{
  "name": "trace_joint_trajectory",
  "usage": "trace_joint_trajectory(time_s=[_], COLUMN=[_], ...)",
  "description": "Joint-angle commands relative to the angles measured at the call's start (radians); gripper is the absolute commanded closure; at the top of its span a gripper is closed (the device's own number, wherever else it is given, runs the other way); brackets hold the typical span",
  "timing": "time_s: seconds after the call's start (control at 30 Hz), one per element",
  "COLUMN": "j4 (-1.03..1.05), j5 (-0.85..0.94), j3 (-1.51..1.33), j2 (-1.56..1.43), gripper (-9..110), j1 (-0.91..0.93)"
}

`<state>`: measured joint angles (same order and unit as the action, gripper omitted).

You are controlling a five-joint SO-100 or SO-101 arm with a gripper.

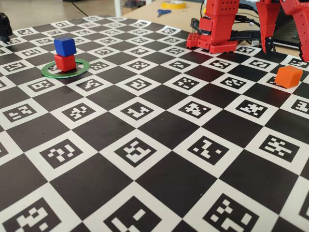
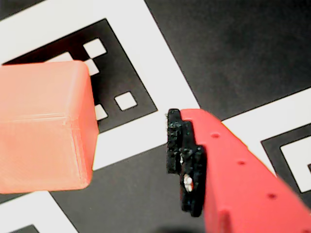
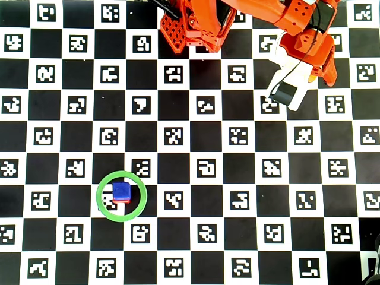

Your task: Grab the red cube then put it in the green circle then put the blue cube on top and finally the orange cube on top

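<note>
Wrist view: one padded finger (image 2: 187, 165) of the end effector sat at lower right, orange cube (image 2: 43, 128) at left, a clear gap between them; nothing gripped. Second finger out of frame, so I cannot tell how wide it was spread. Judged as lining up for the grasp.

Fixed view: orange cube (image 1: 288, 76) at right edge on the bench (image 1: 159, 130). Upper left, blue cube (image 1: 64, 46) stacked on red cube (image 1: 64, 62) inside the green circle (image 1: 83, 71), so only orange remained.

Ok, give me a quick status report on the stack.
Gripper open beside orange cube, not gripping. Blue cube on red cube inside green circle. Nothing in the way.
</note>
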<state>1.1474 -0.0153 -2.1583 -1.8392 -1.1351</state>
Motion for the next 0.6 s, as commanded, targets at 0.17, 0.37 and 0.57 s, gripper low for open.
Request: trace_joint_trajectory(time_s=[0.17,0.37,0.57], j4=[-0.100,-0.110,-0.120], j5=[-0.049,-0.061,-0.074], j3=[0.003,0.026,0.044], j2=[0.074,0.115,0.149], gripper=[56,56,56], j1=[-0.054,-0.052,-0.069])
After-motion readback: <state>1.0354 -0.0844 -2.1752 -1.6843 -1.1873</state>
